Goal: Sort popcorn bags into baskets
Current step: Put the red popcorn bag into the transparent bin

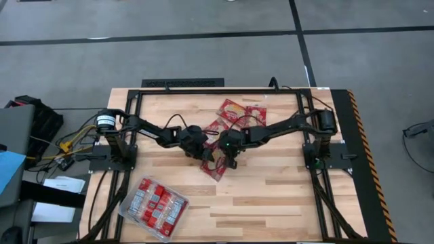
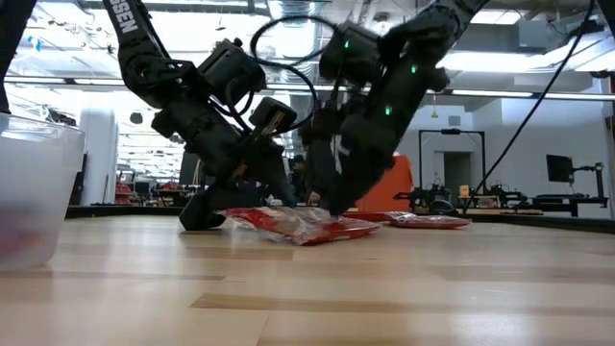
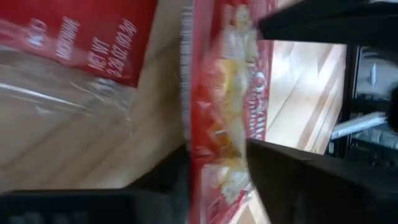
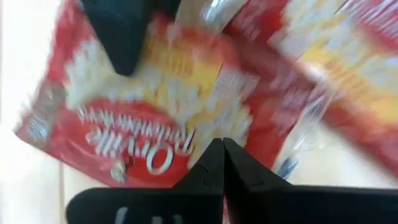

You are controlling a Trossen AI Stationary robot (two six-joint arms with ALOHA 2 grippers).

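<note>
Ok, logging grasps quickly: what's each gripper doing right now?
Left gripper: closing on a popcorn bag.
Right gripper: shut, tips on the bag.

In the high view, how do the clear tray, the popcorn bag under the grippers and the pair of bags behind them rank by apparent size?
1. Clear tray.
2. Pair of bags.
3. Popcorn bag under the grippers, though it is partly hidden, so its rank is unsure.

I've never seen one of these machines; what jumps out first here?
Two dark arms meet at the table's middle, the left pincer and right pincer both down on a red popcorn bag. More red bags lie behind them toward the far edge. Near the front left corner sits a clear basket already packed with bags.
</note>
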